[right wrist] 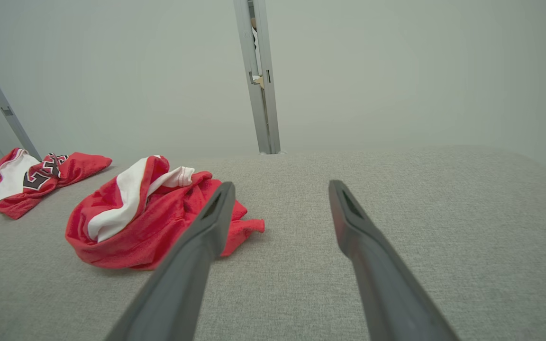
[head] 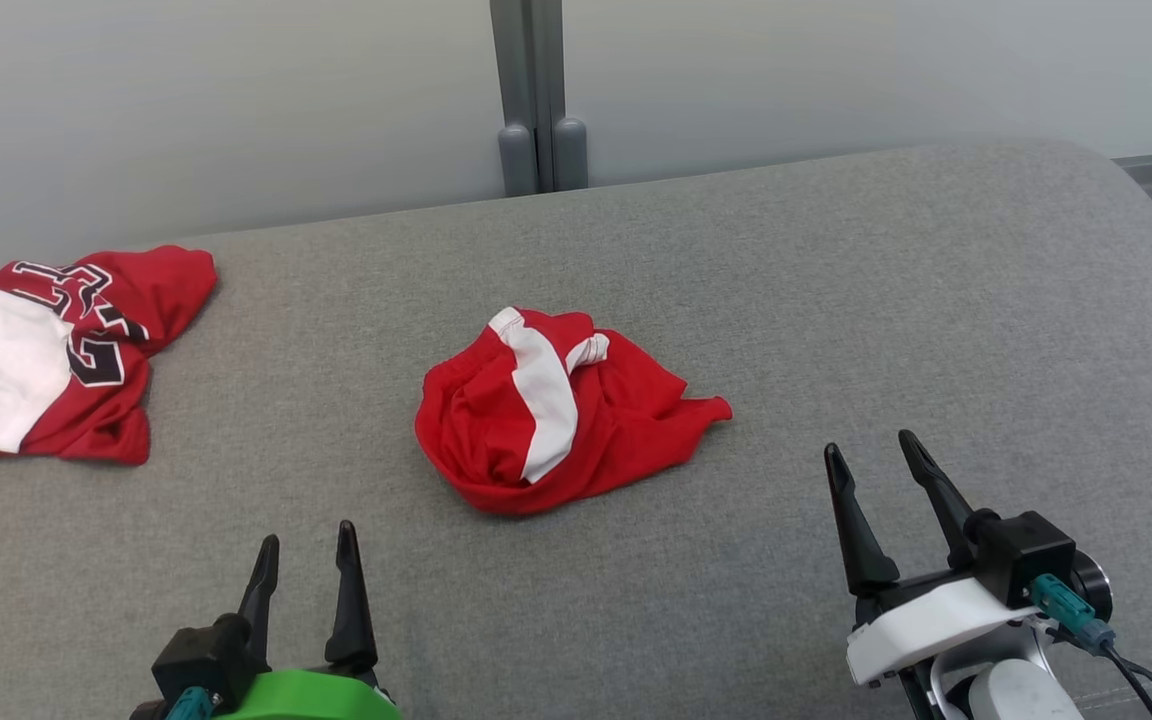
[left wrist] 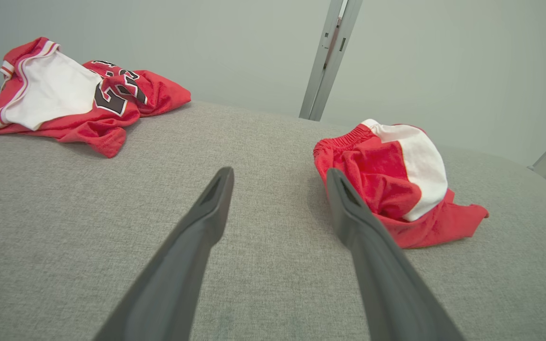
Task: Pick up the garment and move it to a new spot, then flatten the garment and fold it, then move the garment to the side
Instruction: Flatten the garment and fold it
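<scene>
- Here is the garment [head: 556,415], red with a broad white stripe, bunched in a crumpled heap at the middle of the grey padded surface [head: 836,300]; nothing is touching it
- From the left wrist view the garment [left wrist: 386,189] shows a gathered elastic edge at its top; one red corner trails out flat on the cloth
- The left gripper [head: 307,533] sits low at the near left; its two dark fingers are spread wide with nothing between them; the garment lies ahead and to its right, clear of both tips
- The right gripper [head: 867,442] is over at the near right, raised a little above the surface; fingers wide apart and empty; the garment lies off to its left with bare grey cloth between them
- Far left, a second piece: a red jersey [head: 46,360] with a white panel and black numerals, rumpled at the surface's edge; well apart from the garment
- Behind the far edge, a grey post [head: 536,100] stands against the pale wall [head: 836,80]
</scene>
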Tool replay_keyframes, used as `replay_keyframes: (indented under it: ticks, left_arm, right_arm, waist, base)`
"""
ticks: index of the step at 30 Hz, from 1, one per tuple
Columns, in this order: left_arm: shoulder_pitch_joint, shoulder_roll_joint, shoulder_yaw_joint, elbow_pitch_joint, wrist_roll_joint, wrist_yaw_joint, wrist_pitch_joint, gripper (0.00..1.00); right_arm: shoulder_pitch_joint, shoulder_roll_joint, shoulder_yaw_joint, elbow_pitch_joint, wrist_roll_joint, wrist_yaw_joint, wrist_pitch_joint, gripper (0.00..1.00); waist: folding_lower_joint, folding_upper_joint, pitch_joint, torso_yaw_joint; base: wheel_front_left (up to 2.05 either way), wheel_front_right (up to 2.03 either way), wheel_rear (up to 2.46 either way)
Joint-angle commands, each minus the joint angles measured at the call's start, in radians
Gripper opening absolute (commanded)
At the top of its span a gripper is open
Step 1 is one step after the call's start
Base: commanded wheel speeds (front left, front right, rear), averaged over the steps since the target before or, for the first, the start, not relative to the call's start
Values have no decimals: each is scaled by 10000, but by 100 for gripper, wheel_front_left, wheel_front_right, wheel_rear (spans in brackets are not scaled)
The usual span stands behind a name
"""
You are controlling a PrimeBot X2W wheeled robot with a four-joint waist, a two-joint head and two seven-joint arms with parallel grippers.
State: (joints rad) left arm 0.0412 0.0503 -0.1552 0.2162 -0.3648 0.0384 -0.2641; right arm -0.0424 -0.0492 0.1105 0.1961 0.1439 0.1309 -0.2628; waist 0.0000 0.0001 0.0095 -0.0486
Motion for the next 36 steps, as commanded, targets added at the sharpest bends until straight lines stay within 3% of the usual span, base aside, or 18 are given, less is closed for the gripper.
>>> replay_keyframes:
  ticks: [1,10,16,30,36]
  left_arm:
    - [106,6,3,9,-19,46,-6,100]
    - [-128,8,-124,-98,19,19,-4,100]
    - [-358,9,-262,-290,94,-20,-6,100]
    - [-938,10,-764,-459,-51,19,-6,100]
    - [-1000,9,-790,-523,-126,78,-4,100]
  right_arm:
    - [-79,-22,-13,33,-5,-3,-31,100]
    - [-598,-19,13,289,36,-3,-31,100]
    - [-1831,-20,236,1086,4,-3,-31,100]
    - [-5363,-36,1038,5517,380,-3,-31,100]
    - [-6097,-59,1497,6521,626,-3,-31,100]
  waist:
    - [0,-1,16,18]
    - [0,-1,258,280]
    - [0,-1,692,706]
    - [0,-1,2083,2494]
    - [0,-1,2277,2935]
  base:
    - [0,0,0]
    - [0,0,0]
    - [0,0,0]
    - [0,0,0]
    - [0,0,0]
